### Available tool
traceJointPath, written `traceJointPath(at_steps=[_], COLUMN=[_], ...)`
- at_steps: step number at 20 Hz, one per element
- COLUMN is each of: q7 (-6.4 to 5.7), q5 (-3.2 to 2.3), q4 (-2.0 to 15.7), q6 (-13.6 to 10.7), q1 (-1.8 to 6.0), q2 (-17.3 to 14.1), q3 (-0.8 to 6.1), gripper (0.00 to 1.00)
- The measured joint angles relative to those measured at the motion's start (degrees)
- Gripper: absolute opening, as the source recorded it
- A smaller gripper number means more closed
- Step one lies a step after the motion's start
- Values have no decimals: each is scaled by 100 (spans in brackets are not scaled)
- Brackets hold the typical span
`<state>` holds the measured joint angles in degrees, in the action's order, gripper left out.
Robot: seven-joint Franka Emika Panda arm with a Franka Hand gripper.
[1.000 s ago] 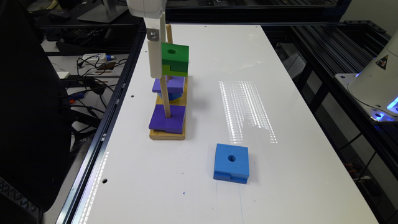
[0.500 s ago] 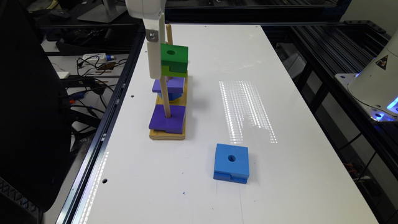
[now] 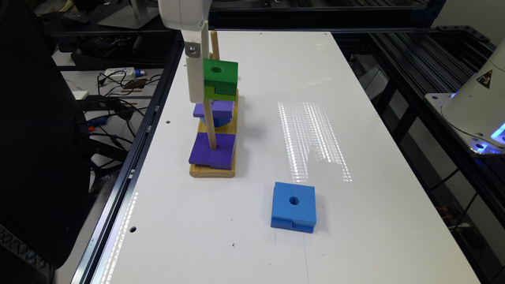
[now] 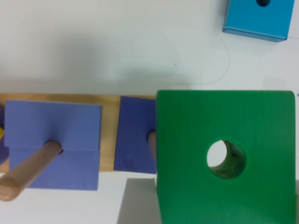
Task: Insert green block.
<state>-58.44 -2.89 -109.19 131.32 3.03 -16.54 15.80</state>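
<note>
Two purple blocks [image 3: 212, 152] already sit on pegs of the base [image 3: 213, 172]. We see our hand [image 3: 196, 81] clamped on the green block [image 3: 220, 78], held level above them so its hole can take a peg [image 3: 214, 44].

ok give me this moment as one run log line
phase: carry | gripper: holding green block aloft | position: above wooden peg base, not yet on a peg | purple blocks: on pegs | blue block: on table, untouched
</note>
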Motion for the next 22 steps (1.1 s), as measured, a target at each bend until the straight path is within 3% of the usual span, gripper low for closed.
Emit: traceJointPath(at_steps=[13, 22], q7=[6, 76], q5=[-2, -3], q4=[1, 83], q6=[0, 2], q1=[7, 52], q2=[0, -58], q3=[-8, -25], gripper=[0, 0])
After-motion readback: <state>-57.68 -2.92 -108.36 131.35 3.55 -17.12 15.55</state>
